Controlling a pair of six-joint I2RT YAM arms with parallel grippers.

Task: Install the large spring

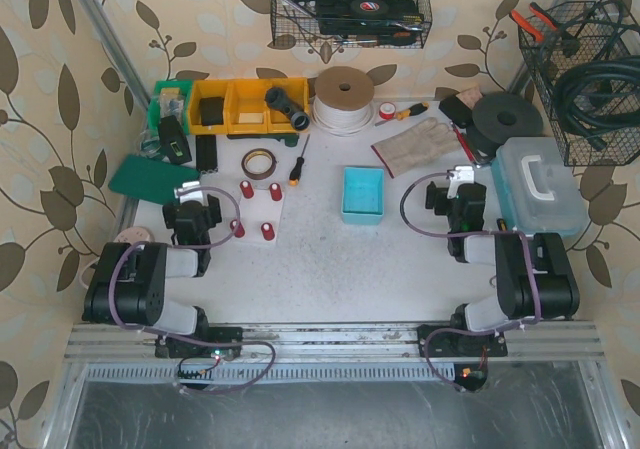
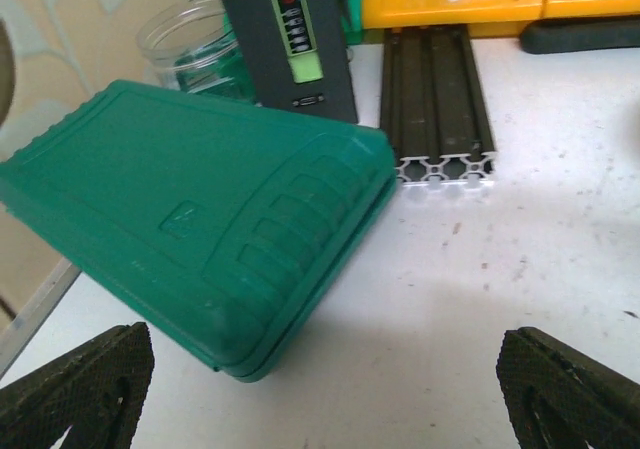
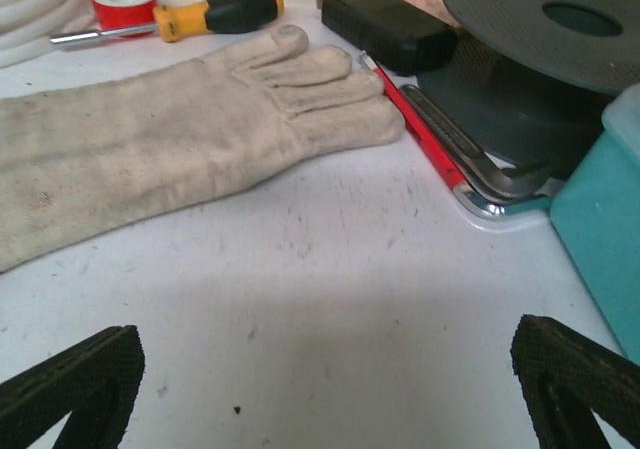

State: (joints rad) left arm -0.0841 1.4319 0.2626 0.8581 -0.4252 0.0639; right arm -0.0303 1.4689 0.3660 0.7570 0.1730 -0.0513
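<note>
I see no large spring in any view. A white plate (image 1: 256,212) with several red posts (image 1: 247,189) lies left of centre in the top view. My left gripper (image 1: 190,191) rests just left of that plate; in its wrist view the gripper (image 2: 325,399) is open and empty over bare table, facing a green case (image 2: 200,219). My right gripper (image 1: 463,179) rests on the right side; in its wrist view the gripper (image 3: 330,394) is open and empty, facing a work glove (image 3: 170,129). A blue tray (image 1: 362,194) sits at centre; it is empty.
Yellow bins (image 1: 248,104), a rope coil (image 1: 344,99), a tape roll (image 1: 259,163) and screwdrivers (image 1: 297,165) lie at the back. A teal box (image 1: 540,184) and black discs (image 1: 506,119) stand on the right. A black aluminium extrusion (image 2: 435,99) lies past the green case.
</note>
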